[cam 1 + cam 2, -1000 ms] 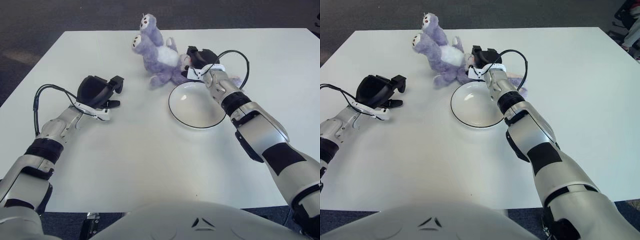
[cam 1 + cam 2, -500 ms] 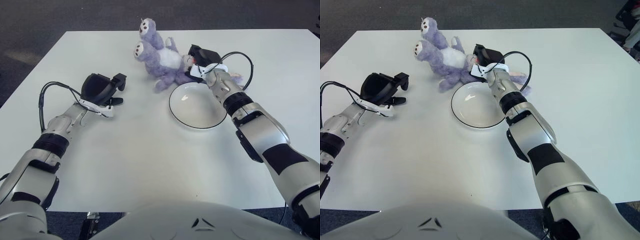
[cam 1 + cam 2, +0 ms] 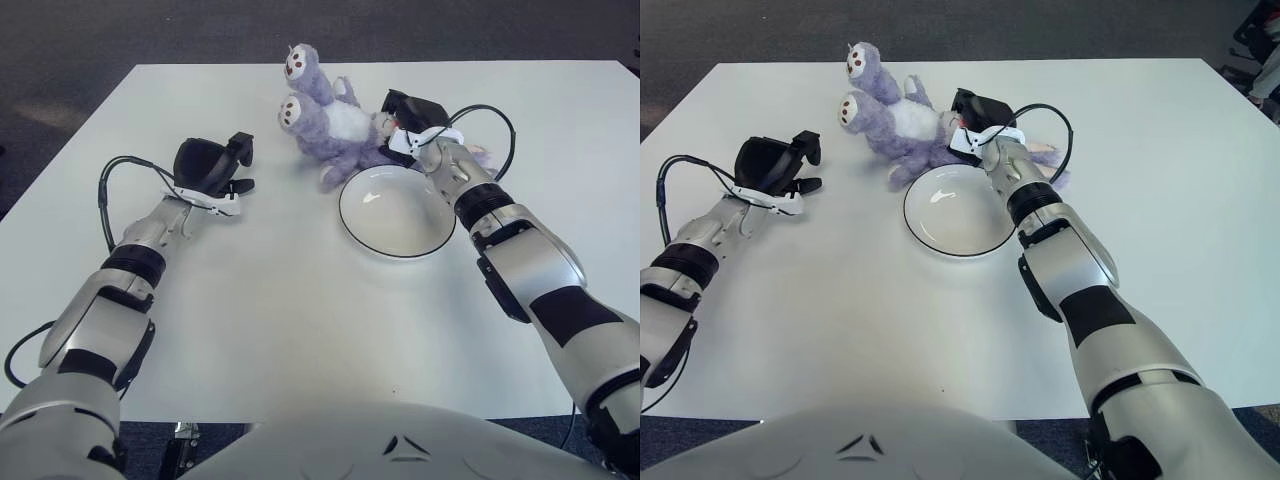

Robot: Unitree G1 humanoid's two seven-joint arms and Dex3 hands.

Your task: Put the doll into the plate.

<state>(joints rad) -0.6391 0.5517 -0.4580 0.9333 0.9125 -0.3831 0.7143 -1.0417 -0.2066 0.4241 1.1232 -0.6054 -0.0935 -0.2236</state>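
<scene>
The doll (image 3: 325,128) is a plush lavender animal with a white belly, lying on its back on the white table (image 3: 300,300); its two feet (pale soles with dark dots) point up and away to the left of the right robot hand (image 3: 405,118), and its head end is hidden behind that hand. The right robot hand is closed on the doll's upper body, dark fingers wrapped into the fur; a black cable (image 3: 490,125) loops from its wrist. Just in front of this hand, toward the robot, sits the plate (image 3: 397,243), white with a thin dark rim; one purple arm touches its far edge. The left robot hand (image 3: 210,165) hovers well to the left of the doll, fingers loosely curled, holding nothing.
</scene>
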